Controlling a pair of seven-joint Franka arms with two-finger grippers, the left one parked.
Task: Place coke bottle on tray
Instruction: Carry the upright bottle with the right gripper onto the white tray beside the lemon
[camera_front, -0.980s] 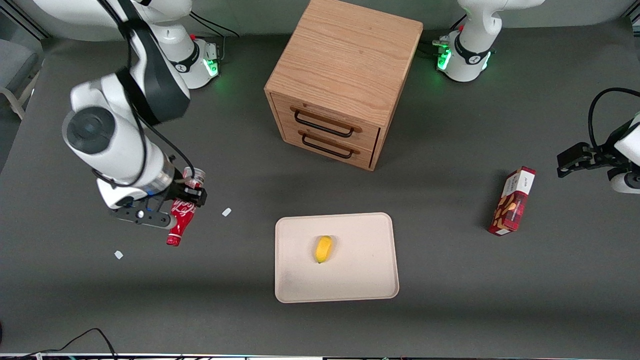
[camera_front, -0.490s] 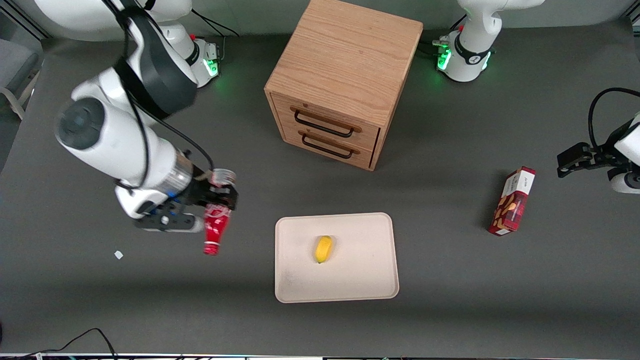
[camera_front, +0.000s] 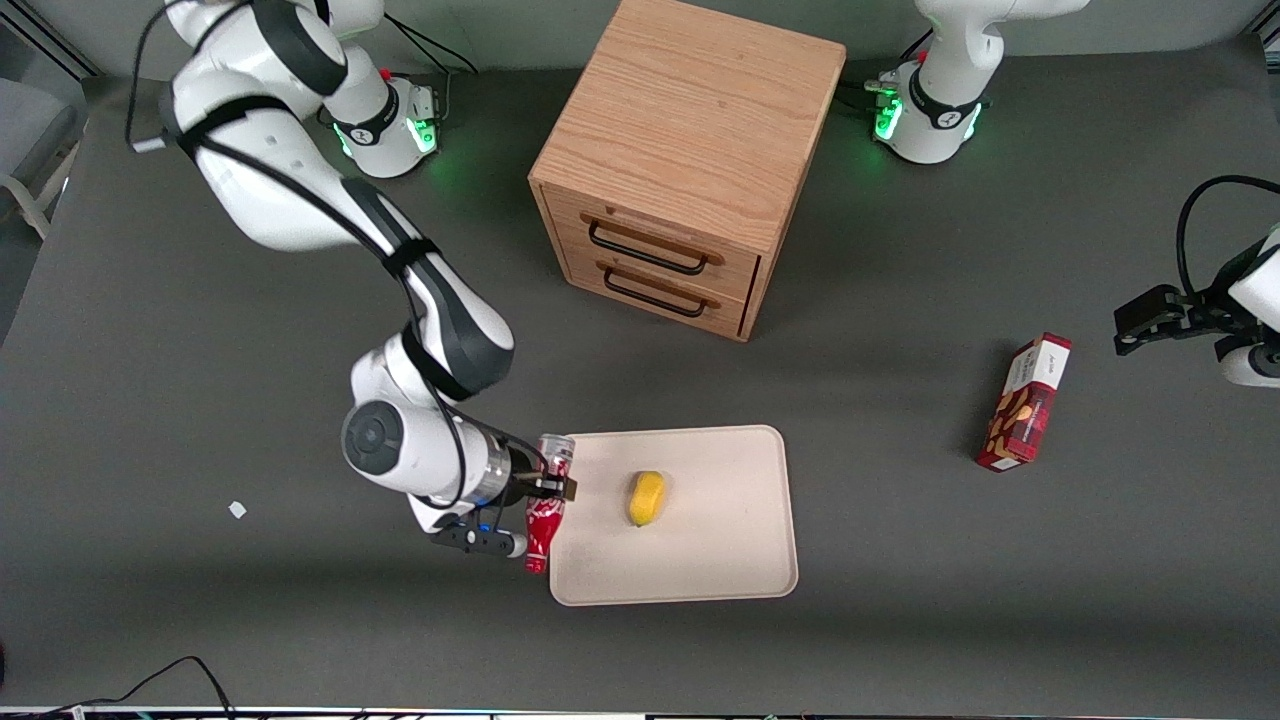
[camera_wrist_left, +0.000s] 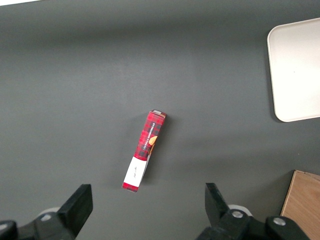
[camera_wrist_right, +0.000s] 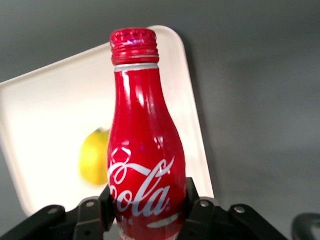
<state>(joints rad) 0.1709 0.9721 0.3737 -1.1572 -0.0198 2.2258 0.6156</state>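
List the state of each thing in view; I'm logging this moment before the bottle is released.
Slim red coke bottle: gripped, lying sideways in the air at the tray's edge.
Gripper: jaws shut on bottle.
Beige rectangular tray: holds a yellow fruit.
Wooden two-drawer cabinet: both drawers shut.
Red-and-white snack box: lying on table.

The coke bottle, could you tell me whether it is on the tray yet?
Not yet: the gripper holds the coke bottle at the tray edge nearest the working arm.

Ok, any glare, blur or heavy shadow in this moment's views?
Front view: even light, a soft shadow band on the grey table in front of the wooden drawer cabinet. Right wrist view: the hand grips the glossy red coke bottle, streaked with highlights; the yellow fruit on the cream rectangular tray looks soft.
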